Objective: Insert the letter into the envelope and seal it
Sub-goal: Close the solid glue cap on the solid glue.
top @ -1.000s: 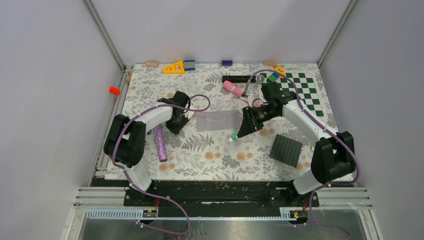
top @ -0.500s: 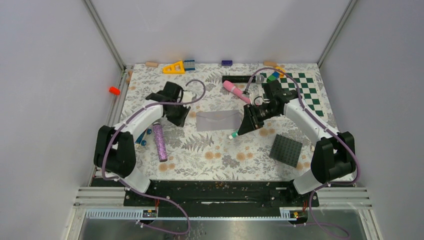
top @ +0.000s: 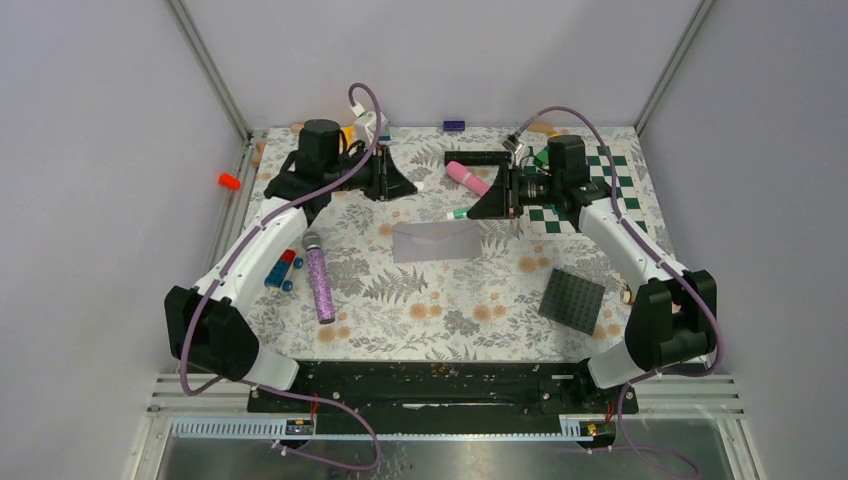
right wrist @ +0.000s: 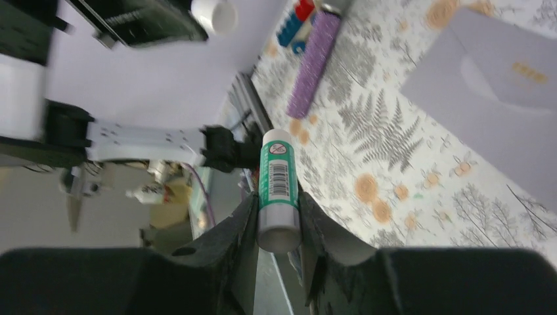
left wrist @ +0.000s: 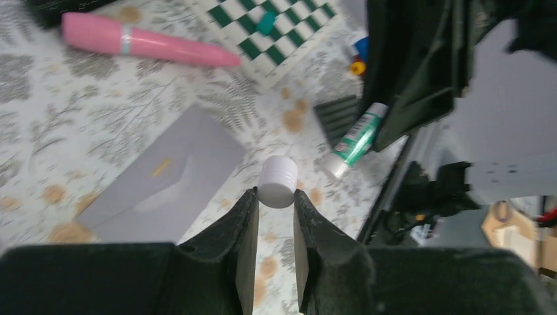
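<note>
The light grey envelope (top: pixel 437 240) lies flat at mid-table, flap side up; it also shows in the left wrist view (left wrist: pixel 164 180) and the right wrist view (right wrist: pixel 499 85). The letter is not in view. My left gripper (top: pixel 410 186) is raised behind the envelope's left end and is shut on a small white cap (left wrist: pixel 277 180). My right gripper (top: pixel 472 212) faces it from the right and is shut on a green-and-white glue stick (right wrist: pixel 278 180), whose tip (top: pixel 459 214) hangs above the envelope's far right corner. The cap and the stick's tip are apart.
A pink cylinder (top: pixel 466 177) lies behind the envelope. A purple glitter cylinder (top: pixel 319 283) and red and blue bricks (top: pixel 278 270) lie at the left. A dark grey studded plate (top: pixel 573 300) sits front right, and the green checkerboard (top: pixel 600 185) back right.
Both arms have lifted and swung toward the back. The left gripper left the envelope's left side, and the right gripper carried the glue stick from the envelope's near right corner. They now face each other.
</note>
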You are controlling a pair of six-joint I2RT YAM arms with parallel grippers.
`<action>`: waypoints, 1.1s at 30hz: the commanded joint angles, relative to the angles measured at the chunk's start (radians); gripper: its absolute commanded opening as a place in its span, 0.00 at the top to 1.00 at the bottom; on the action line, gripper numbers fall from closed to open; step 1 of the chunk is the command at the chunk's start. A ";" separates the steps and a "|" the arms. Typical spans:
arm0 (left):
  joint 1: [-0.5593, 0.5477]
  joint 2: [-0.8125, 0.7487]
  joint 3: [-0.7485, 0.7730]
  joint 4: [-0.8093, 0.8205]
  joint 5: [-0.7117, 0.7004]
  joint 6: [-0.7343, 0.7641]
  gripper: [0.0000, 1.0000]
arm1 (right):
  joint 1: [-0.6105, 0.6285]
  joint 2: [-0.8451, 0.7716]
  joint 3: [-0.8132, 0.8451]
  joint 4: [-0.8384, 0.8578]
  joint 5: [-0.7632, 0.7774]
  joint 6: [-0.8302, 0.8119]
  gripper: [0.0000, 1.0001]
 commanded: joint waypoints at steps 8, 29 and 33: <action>0.011 0.055 -0.150 0.719 0.321 -0.670 0.93 | -0.077 0.016 -0.208 1.271 -0.070 0.979 0.78; 0.002 0.058 -0.176 0.777 0.347 -0.735 0.93 | -0.038 0.025 -0.268 1.406 -0.076 1.040 0.81; -0.002 0.057 -0.174 0.777 0.349 -0.736 0.93 | -0.021 0.032 -0.262 1.386 -0.077 1.022 0.82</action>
